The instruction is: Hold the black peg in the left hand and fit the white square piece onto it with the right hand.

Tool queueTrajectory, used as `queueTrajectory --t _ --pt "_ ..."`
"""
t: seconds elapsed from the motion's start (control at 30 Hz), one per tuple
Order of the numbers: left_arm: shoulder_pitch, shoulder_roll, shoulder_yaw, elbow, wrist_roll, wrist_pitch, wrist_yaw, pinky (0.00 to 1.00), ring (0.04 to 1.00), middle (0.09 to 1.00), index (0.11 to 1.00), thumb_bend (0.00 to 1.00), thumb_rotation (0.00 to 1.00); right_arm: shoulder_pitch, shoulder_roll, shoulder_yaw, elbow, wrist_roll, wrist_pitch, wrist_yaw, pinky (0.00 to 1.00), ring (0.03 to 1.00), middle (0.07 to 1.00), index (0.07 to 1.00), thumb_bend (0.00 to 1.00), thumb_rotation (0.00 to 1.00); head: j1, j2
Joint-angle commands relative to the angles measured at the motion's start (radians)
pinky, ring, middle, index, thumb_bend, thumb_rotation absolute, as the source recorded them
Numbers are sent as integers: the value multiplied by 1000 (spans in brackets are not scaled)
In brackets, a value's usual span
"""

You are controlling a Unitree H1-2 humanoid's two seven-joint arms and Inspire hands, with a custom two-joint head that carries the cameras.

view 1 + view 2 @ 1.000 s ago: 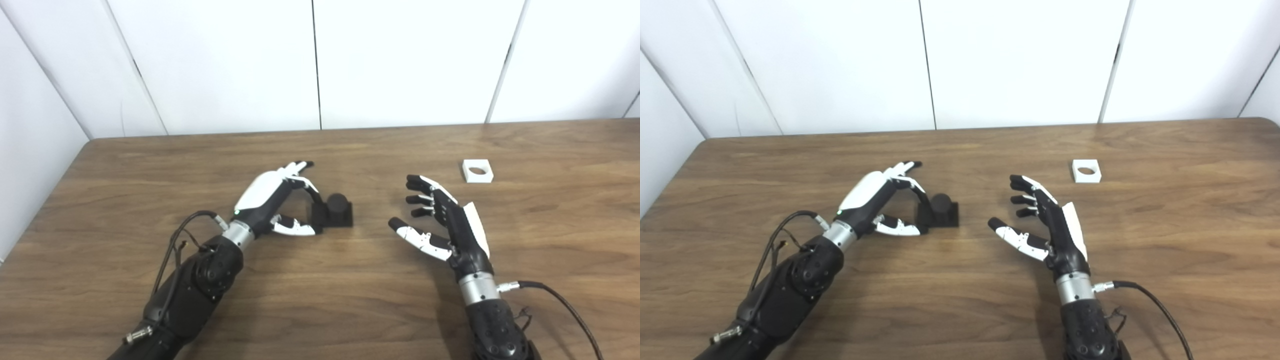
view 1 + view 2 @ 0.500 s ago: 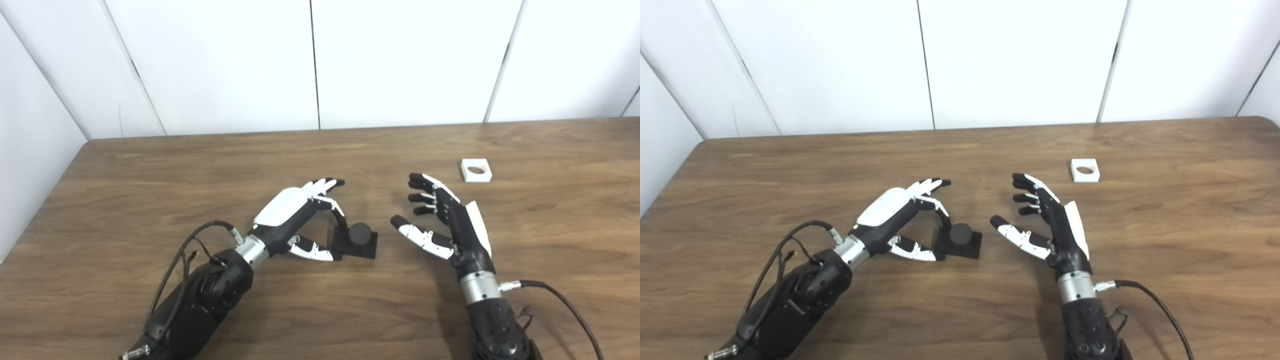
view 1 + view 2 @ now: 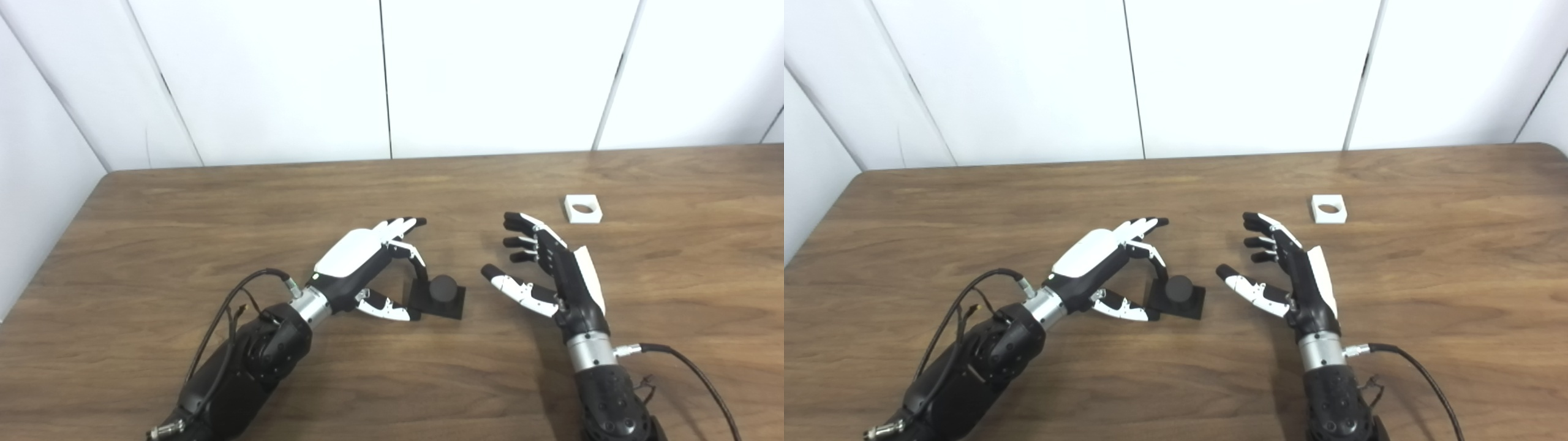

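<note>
The black peg point(image 3: 442, 289), a short round post on a square black base, is held near the table's middle. My left hand point(image 3: 361, 263) pinches the base's left edge between thumb and a finger, the other fingers stretched out above it. My right hand point(image 3: 545, 269) is open and empty, palm facing left, just right of the peg and apart from it. The white square piece point(image 3: 583, 209) with a round hole lies flat on the table beyond and right of the right hand; it also shows in the right eye view point(image 3: 1328, 208).
The wooden table point(image 3: 184, 202) runs to a white panelled wall at the back, with its left edge in view. Cables point(image 3: 686, 367) trail from both forearms, one beside the right arm.
My left hand has moved right and toward me, taking the black peg along with it; in the last half second it barely moved. The right hand shifted only slightly.
</note>
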Motion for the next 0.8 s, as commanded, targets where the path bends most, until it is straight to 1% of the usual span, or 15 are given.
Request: queueTrajectory --t 0.0,0.07,0.1,0.13,0.17,0.2,0.27,0.37,0.57,0.67,0.77 --pt "42 3 -41 52 83 35 -62 1000 1000 996 494 519 85 -19 -30 -27 -7 -20 -38 -23 645 743 797 796 597 267 -4 1" --pt "41 3 -42 52 90 51 -67 1000 1000 999 495 518 86 -25 -37 -38 -5 -13 -44 -26 640 746 796 794 601 268 -4 1" --pt "40 3 -44 51 101 64 -68 1000 1000 999 520 592 134 -26 -40 -43 -6 -6 -44 -23 641 746 797 796 599 268 -3 2" --pt "40 1 -45 49 115 82 -66 1000 1000 1000 570 739 231 -26 -42 -46 -8 -2 -44 -20 642 745 799 797 596 267 -3 2" --pt "40 -1 -48 48 138 105 -61 1000 1000 1000 608 832 297 -27 -44 -49 -8 1 -45 -19 643 743 800 799 591 265 -2 4" --pt "39 -3 -52 49 167 134 -56 1000 1000 1000 629 861 325 -27 -45 -51 -8 1 -47 -19 643 742 800 799 589 266 -2 4" --pt "34 -7 -60 59 211 175 -46 1000 1000 1000 666 880 355 -27 -45 -53 -6 5 -51 -18 643 742 798 799 588 272 2 6" --pt "25 -9 -72 75 251 213 -55 1000 1000 1000 707 891 396 -25 -45 -52 -4 5 -53 -21 637 739 795 796 586 280 0 6" --pt "22 -11 -72 75 273 246 -92 1000 1000 1000 777 939 473 -19 -44 -48 -14 0 -46 -18 637 737 799 800 575 280 0 12" --pt "22 -13 -74 75 274 251 -88 1000 1000 1000 773 936 473 -17 -44 -48 -16 4 -46 -17 638 736 800 801 570 270 1 13" --pt "27 -16 -69 76 267 244 -75 1000 1000 1000 751 929 471 -15 -43 -49 -13 5 -50 -18 636 737 800 800 573 271 0 14"
